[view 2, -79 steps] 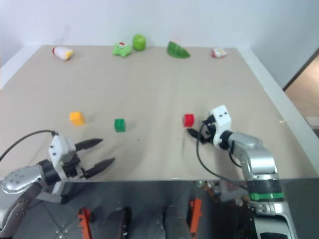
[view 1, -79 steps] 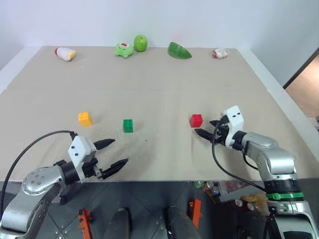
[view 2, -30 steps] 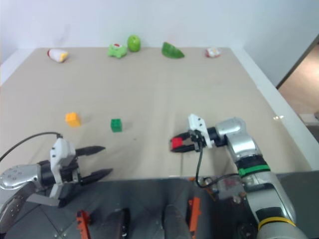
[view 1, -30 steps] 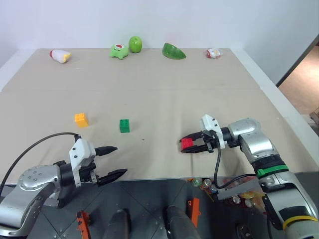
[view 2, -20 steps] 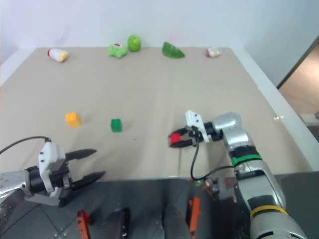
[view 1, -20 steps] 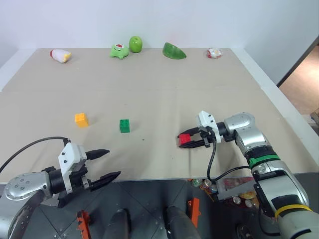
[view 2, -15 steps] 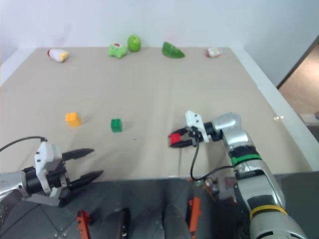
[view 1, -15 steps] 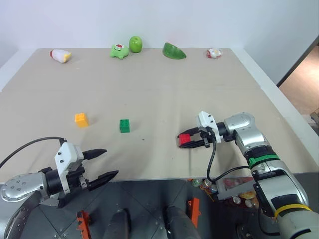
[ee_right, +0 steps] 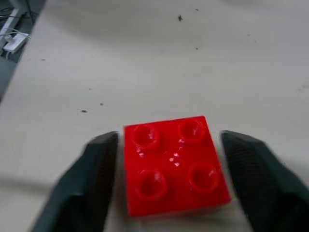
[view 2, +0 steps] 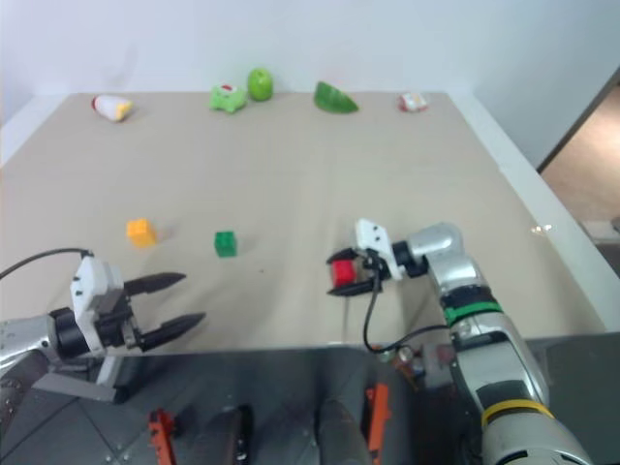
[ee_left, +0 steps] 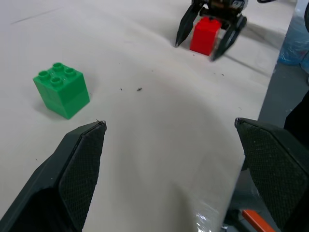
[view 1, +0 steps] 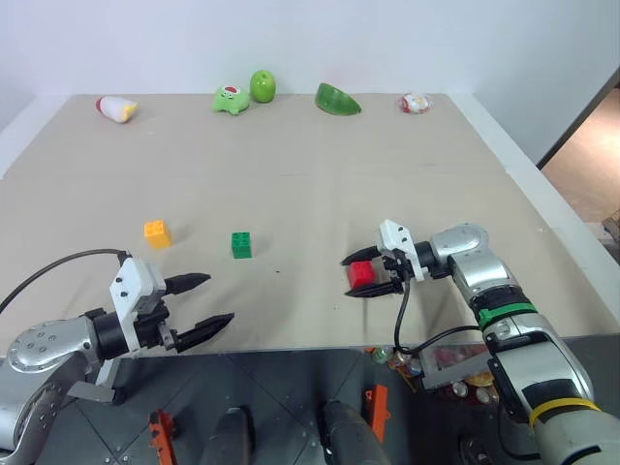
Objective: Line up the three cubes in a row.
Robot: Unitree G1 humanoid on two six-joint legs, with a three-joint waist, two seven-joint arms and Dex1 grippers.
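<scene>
- Right now I have the beige bench (view 1: 310, 145) spread wide under the head camera, with the three bricks toward its near half.
- Along the far edge, from ten o'clock round to one o'clock, I see a white capsule toy (view 1: 115, 107), a green frog toy (view 1: 230, 99), a green apple (view 1: 262, 85), a green melon slice (view 1: 337, 98) and a small white-and-red toy (view 1: 415, 103).
- My left gripper (view 1: 199, 302) hangs at the near edge at about eight o'clock, its fingers spread wide with nothing between them.
- My right gripper (view 1: 357, 275) lies low over the bench at about four o'clock, pointing across toward the left; its fingers stand apart on either side of the red brick, with narrow gaps visible in the wrist view, so I read no grip.
- Between those fingers the red brick (ee_right: 174, 163) sits studs up on the bench.
- Well to its left sits the green brick (view 1: 241, 244), studs up, near the bench's middle.
- Further left, at nine o'clock from the green one, rests the yellow brick (view 1: 156, 232), apart from it and a shade farther back.
</scene>
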